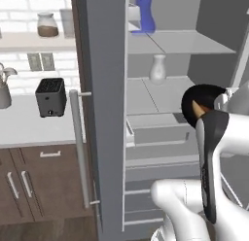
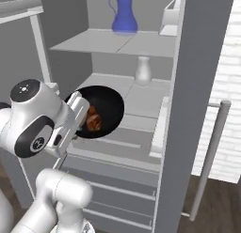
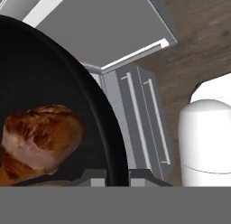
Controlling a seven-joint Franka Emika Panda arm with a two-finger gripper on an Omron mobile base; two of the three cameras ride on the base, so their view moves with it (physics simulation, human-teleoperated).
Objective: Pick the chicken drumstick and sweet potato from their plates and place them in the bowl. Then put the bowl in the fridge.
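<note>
My gripper (image 3: 118, 177) is shut on the rim of the glossy black bowl (image 3: 45, 74), one finger on each side of it. I hold the bowl (image 2: 107, 105) tilted in front of the open fridge (image 2: 136, 98), level with its middle shelf. The reddish-brown chicken drumstick (image 3: 43, 137) lies inside the bowl, close to the fingers, and appears as a dark red lump (image 2: 94, 120) in the right base view. A pale tan tip of food shows inside the bowl (image 1: 202, 96) in the left base view. The two plates are out of view.
The grey fridge door (image 1: 104, 113) stands open on the left with its bar handle (image 1: 79, 147). A blue jug (image 1: 145, 12) sits on the top shelf and a white vase (image 1: 157, 70) on the middle one. A drawer (image 1: 160, 130) lies below. A black toaster (image 1: 50, 96) stands on the counter.
</note>
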